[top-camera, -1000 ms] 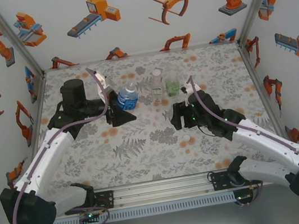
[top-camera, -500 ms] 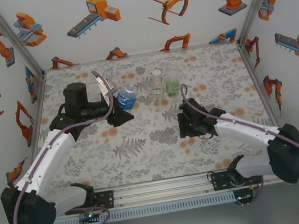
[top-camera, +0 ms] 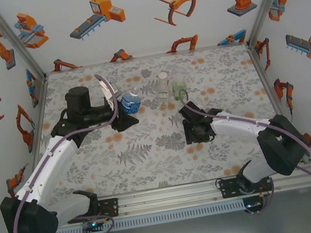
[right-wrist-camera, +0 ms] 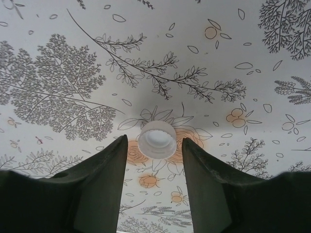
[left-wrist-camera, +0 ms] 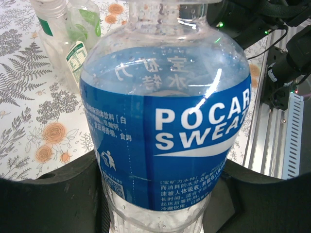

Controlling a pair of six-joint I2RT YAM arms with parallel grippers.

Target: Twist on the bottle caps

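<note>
Narrowing since a second ago, the right gripper [right-wrist-camera: 154, 145] straddles a bottle cap [right-wrist-camera: 157, 140], untouched. The left gripper [left-wrist-camera: 160, 199] still clamps the blue-label bottle [left-wrist-camera: 165, 121].

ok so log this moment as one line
left gripper: shut on blue-label bottle | right gripper: open, jaws either side of bottle cap on table, not touching | step: cap not yet gripped
</note>
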